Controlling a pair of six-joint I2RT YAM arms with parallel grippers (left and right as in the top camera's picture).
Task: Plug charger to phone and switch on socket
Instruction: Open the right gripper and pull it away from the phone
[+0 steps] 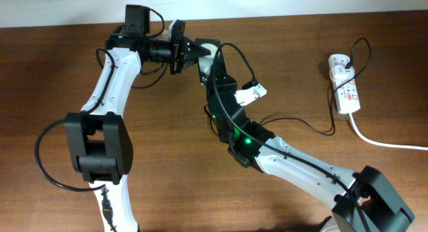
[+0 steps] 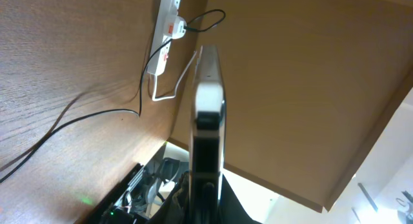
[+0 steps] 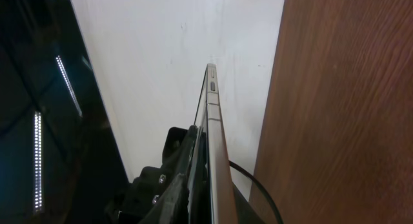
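Left gripper (image 1: 197, 53) is clamped on the phone (image 2: 206, 121), held flat well apart from the socket (image 1: 344, 81). Right gripper (image 1: 210, 63) touches the phone, grip unclear. Charger (image 1: 332, 128) trails from the socket, apparently not in the phone. Plugging and switching remain.

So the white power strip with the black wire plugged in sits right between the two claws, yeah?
Not quite. The overhead view shows the white power strip with the black wire plugged in sitting by itself near the right edge of the table instead.
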